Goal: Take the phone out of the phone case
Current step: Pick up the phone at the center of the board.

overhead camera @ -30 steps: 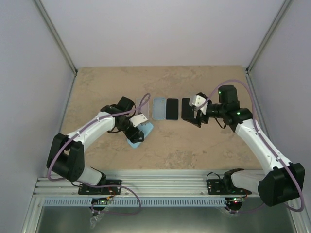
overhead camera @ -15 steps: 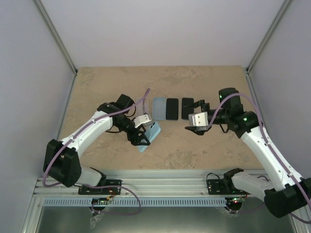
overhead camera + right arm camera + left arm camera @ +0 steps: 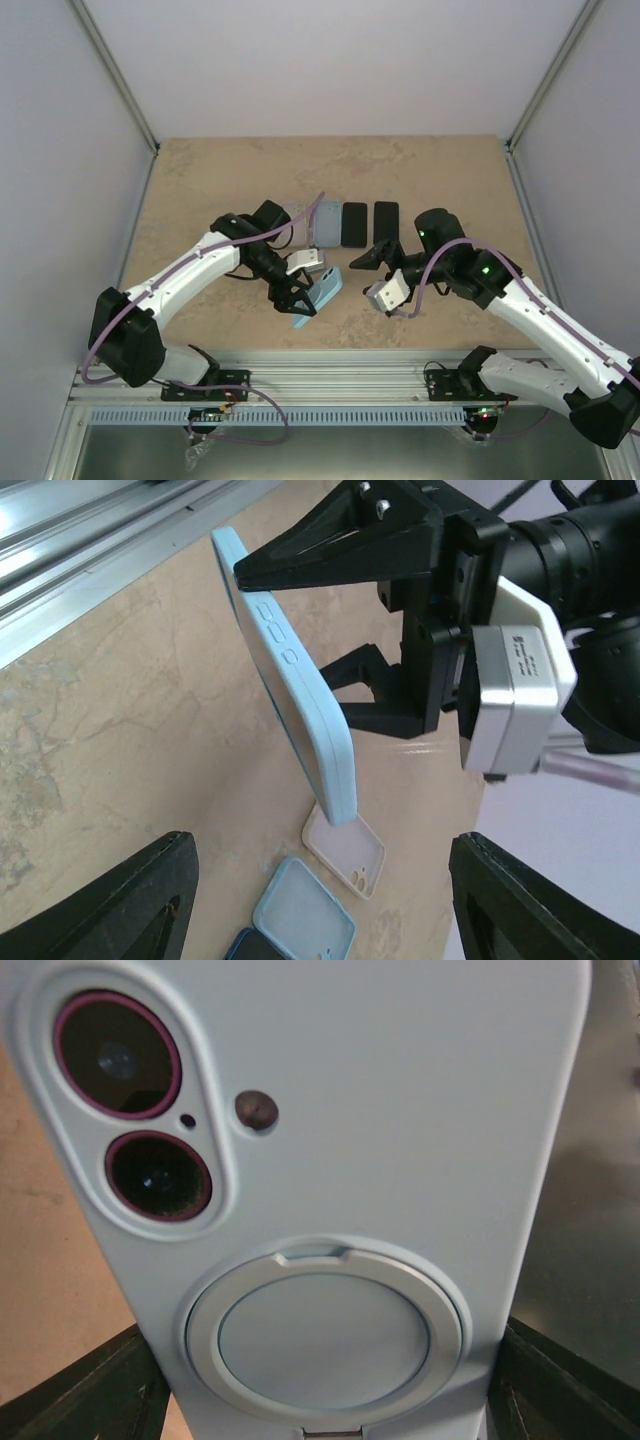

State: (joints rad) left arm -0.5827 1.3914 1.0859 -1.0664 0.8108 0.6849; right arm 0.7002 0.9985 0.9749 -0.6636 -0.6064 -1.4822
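Since a second ago, both my arms are swinging in toward six o'clock and closing on each other. My left gripper (image 3: pixel 300 298) is clamping the one pale blue rubbery phone case (image 3: pixel 322 290), phone inside, above the tan stone-look table (image 3: pixel 200 180). The case is showing two maroon-ringed lenses (image 3: pixel 130 1110), a round back ring (image 3: pixel 325 1335) and three side buttons (image 3: pixel 275 630). My right gripper (image 3: pixel 368 278) is hovering at its three o'clock, fingers spread and empty. At twelve o'clock two flat black phones (image 3: pixel 354 222), one empty light blue case (image 3: pixel 300 920) and one pale translucent case (image 3: pixel 345 852) are lying. The wrist camera label (image 3: pixel 520 655) is showing print too small to read.
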